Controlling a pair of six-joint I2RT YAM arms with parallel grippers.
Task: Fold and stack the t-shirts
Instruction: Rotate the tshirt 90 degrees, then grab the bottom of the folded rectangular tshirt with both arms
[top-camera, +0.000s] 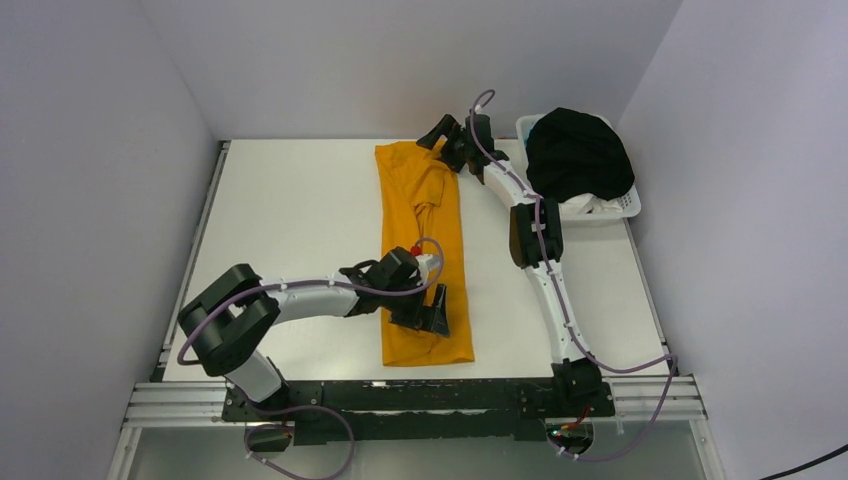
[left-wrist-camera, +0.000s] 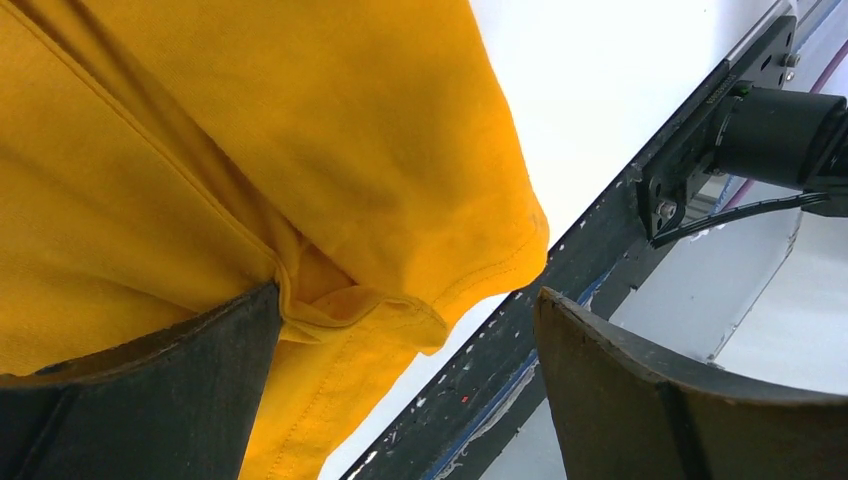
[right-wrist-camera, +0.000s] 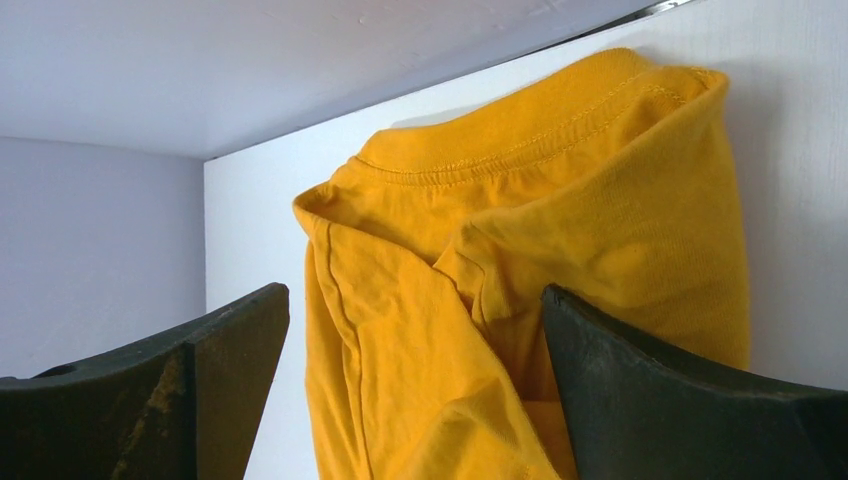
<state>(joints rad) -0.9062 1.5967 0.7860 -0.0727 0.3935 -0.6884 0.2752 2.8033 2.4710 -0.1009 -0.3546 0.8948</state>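
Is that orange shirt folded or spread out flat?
Partly folded. The orange shirt lies as a long narrow strip, sides and sleeves turned in over the middle, not yet folded across its length.

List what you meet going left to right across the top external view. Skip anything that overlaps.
left arm's elbow → mustard-orange t-shirt → right arm's elbow → black garment heaped in the white basket
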